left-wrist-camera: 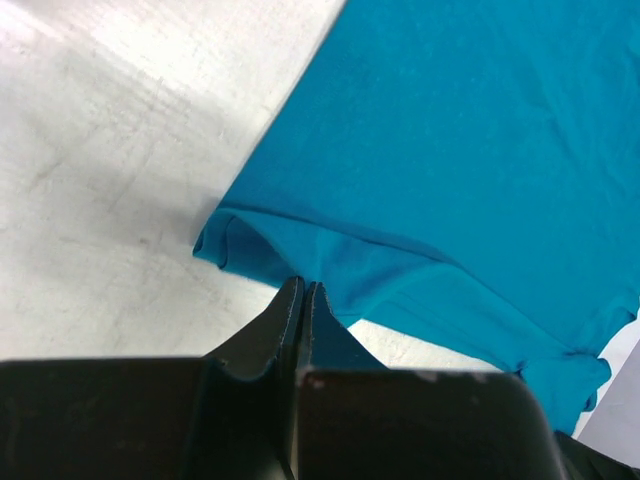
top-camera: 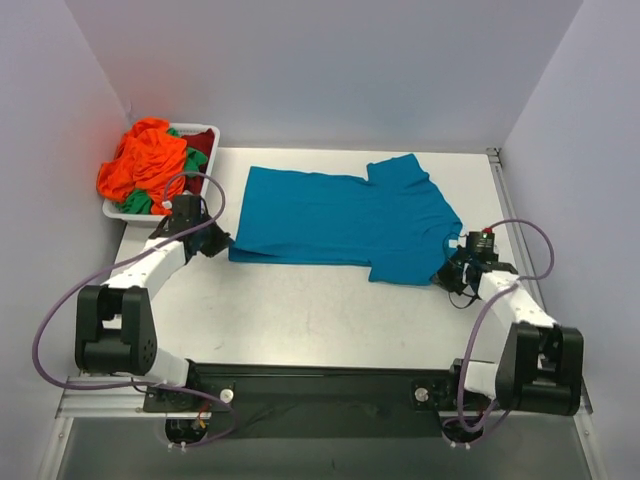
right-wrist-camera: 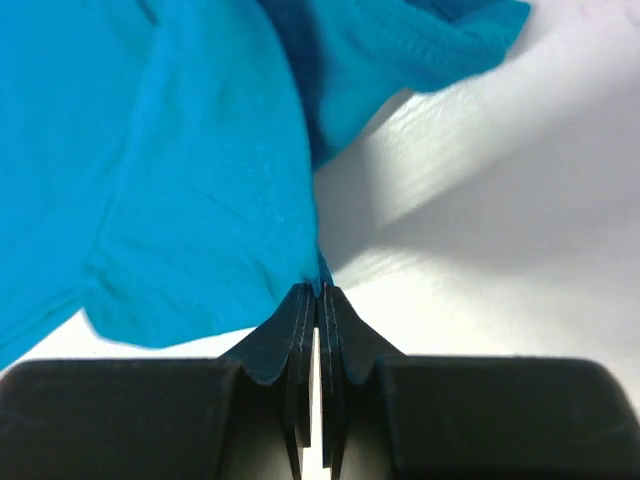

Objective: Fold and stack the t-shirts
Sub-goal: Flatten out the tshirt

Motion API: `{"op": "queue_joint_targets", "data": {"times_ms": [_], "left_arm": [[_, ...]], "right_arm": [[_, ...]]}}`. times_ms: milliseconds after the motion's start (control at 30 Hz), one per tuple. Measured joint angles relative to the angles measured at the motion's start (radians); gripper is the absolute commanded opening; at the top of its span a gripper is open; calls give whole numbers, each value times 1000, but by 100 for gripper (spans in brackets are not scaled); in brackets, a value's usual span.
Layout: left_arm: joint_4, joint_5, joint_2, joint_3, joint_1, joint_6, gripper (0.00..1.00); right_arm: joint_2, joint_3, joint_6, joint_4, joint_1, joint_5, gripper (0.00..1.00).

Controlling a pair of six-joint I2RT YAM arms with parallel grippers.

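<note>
— Two grippers, one shirt. Your left gripper is clamped on the near hem corner of the teal t-shirt. The shirt lies mostly flat across the middle of the desk, hem toward the left edge, collar toward the right.

— Your right gripper is pinched tight on the near sleeve's edge, close to the desk's right edge. Both wrist views show the jaws closed on cloth.

— The step in hand looks like spreading the shirt out flat. Lift both ends together and level, then draw the near edge toward the front of the desk, away from the far one. Uneven height would likely skew the cloth.

— Keep the cloth taut between your grippers, but don't drag it along the desk. The orange t-shirt waits in the white tray at the far left corner.
</note>
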Motion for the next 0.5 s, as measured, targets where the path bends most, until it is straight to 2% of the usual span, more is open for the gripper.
{"op": "queue_joint_targets", "data": {"times_ms": [233,500], "left_arm": [[-11,-11,-125,-89,0,0,0],[-36,-40,-261,-208,0,0,0]], "right_arm": [[-304,-21,0,-138,-2,-4,0],[-530,-106,15,-322,-3,-23,0]]}}
